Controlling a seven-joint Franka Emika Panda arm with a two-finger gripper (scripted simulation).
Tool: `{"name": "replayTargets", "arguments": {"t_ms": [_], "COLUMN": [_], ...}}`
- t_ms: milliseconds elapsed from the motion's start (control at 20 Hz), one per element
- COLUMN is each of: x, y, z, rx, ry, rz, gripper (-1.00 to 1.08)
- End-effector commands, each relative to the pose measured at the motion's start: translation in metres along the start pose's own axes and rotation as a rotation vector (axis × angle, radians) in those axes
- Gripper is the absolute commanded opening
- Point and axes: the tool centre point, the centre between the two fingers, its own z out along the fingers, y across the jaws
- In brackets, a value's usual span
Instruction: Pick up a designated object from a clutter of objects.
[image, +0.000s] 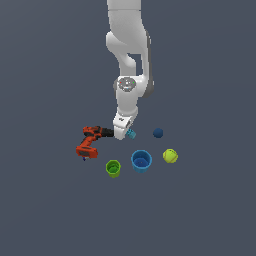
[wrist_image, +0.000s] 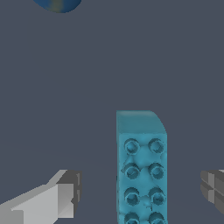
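The small teal studded block (wrist_image: 141, 170) lies on the grey floor between my two fingers in the wrist view, with gaps on both sides. In the exterior view it (image: 131, 134) peeks out beside my hand, right of the drill. My gripper (wrist_image: 140, 194) is open and low around the block; one fingertip (wrist_image: 65, 192) and the other (wrist_image: 213, 188) do not touch it. In the exterior view my gripper (image: 123, 135) is down at floor level.
The orange-red and black drill (image: 91, 141) lies just to the exterior view's left of my hand. The green cup (image: 113, 168), blue cup (image: 141, 161) and yellow-green ball (image: 170, 155) sit in front. The dark blue ball (image: 158, 132) also shows in the wrist view (wrist_image: 57, 4).
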Motion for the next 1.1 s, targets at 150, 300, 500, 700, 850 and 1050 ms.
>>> {"name": "replayTargets", "arguments": {"t_ms": [150, 300, 500, 700, 850, 1050], "x": [0.000, 0.000, 0.000, 0.000, 0.000, 0.000], "y": [0.000, 0.000, 0.000, 0.000, 0.000, 0.001], "z": [0.018, 0.022, 0.023, 0.023, 0.023, 0.022], "rx": [-0.001, -0.001, -0.001, -0.001, -0.001, -0.002], "ry": [0.000, 0.000, 0.000, 0.000, 0.000, 0.000], "rz": [-0.002, -0.002, -0.002, -0.002, -0.002, -0.002], "gripper": [1.00, 1.00, -1.00, -1.00, -1.00, -1.00]}}
